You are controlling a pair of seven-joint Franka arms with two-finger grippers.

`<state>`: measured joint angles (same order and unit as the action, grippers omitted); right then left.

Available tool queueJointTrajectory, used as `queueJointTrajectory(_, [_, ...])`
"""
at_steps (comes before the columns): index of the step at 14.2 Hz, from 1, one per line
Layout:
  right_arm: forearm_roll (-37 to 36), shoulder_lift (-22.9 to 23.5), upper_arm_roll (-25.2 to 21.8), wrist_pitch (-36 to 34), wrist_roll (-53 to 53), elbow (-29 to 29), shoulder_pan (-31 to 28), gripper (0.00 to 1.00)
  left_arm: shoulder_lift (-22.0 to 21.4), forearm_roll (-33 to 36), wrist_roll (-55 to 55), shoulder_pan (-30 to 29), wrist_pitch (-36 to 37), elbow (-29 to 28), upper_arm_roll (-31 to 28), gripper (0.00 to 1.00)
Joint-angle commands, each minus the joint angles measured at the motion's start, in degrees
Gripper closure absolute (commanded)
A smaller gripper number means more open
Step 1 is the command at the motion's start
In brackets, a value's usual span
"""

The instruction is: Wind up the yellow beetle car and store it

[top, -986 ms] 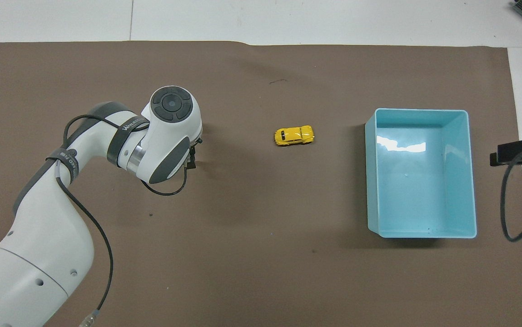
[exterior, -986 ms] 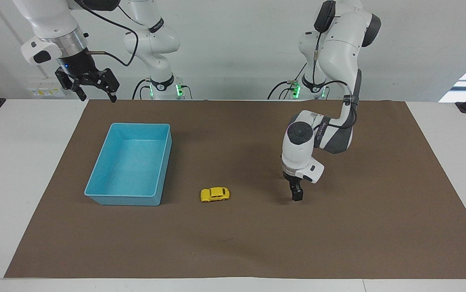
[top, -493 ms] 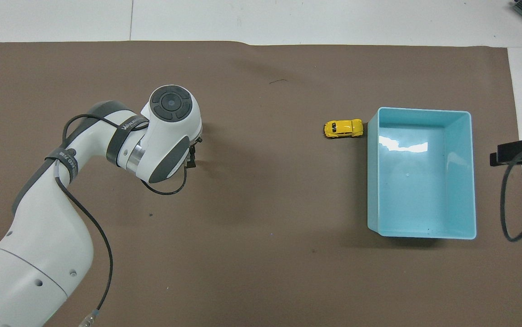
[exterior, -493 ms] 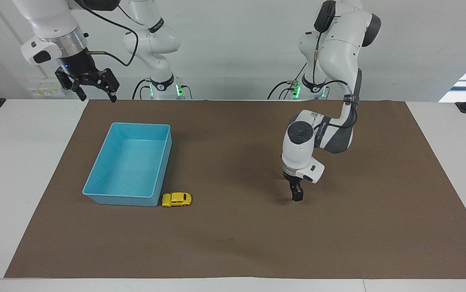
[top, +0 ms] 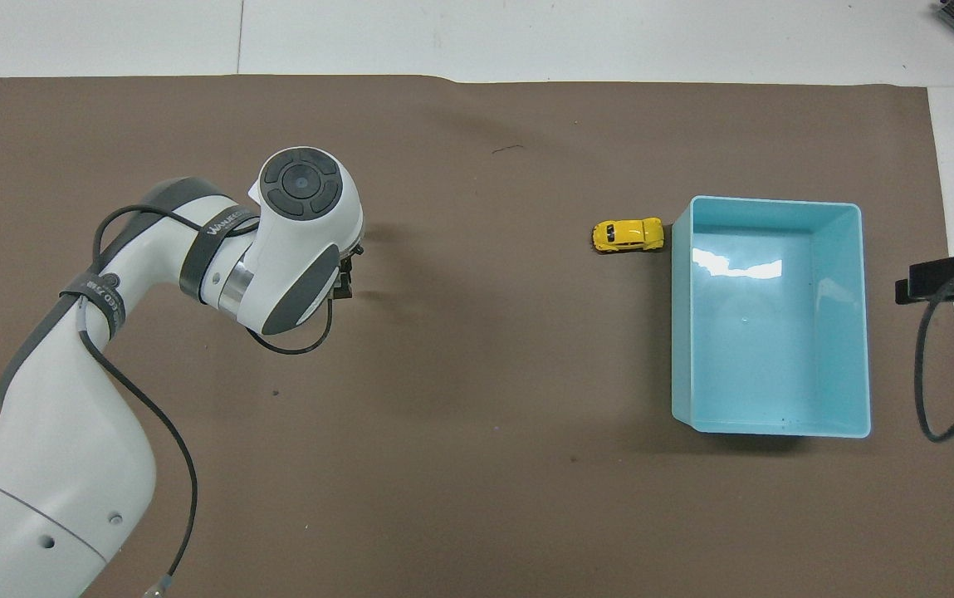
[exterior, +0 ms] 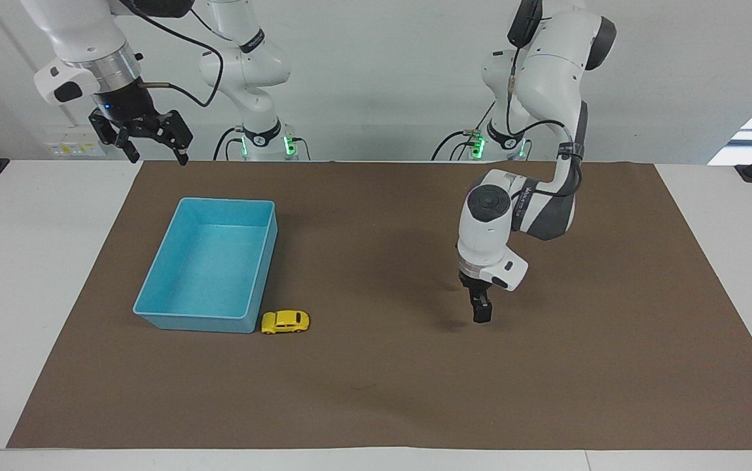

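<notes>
The left gripper (exterior: 482,314) hangs just over the brown mat (exterior: 382,392), near the left arm's end of the table, and it holds nothing. Its fingers look pressed together. It has gone up a little since a second ago, and the arm above it has lifted and pulled back a bit too. The wrist points straight down, with the elbow bent high over the mat.

The big change is the car (exterior: 285,322). A second ago it sat in the middle of the mat. Then it rolled by itself toward the right arm's end, and now it stands still, its nose touching the bin (exterior: 173,320) at the corner farthest from the robots. The bin got nudged a little by the bump. So the wind-up part looks done — the car has had its run. I think what is left is to pick it up and drop it in the bin, which has nothing in it.

The right gripper (exterior: 150,140) waits up high, over the table edge by the bin's near end, with its fingers spread apart — it has not moved.
</notes>
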<state>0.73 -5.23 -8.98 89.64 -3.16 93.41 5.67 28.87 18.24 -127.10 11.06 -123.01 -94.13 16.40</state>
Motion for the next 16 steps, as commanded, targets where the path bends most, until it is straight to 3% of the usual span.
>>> queueJointTrajectory(1, [0.6,-0.5,0.2,0.2,1.0,0.4,-0.4,0.00,-2.4,0.2,2.9,-0.3,-0.5,-1.3,-0.5,0.00])
queueJointTrajectory(16, [0.6,-0.5,0.2,0.2,1.0,0.4,-0.4,0.00,-11.4,-8.0,32.9,-1.0,5.0,-1.6,-4.5,0.00])
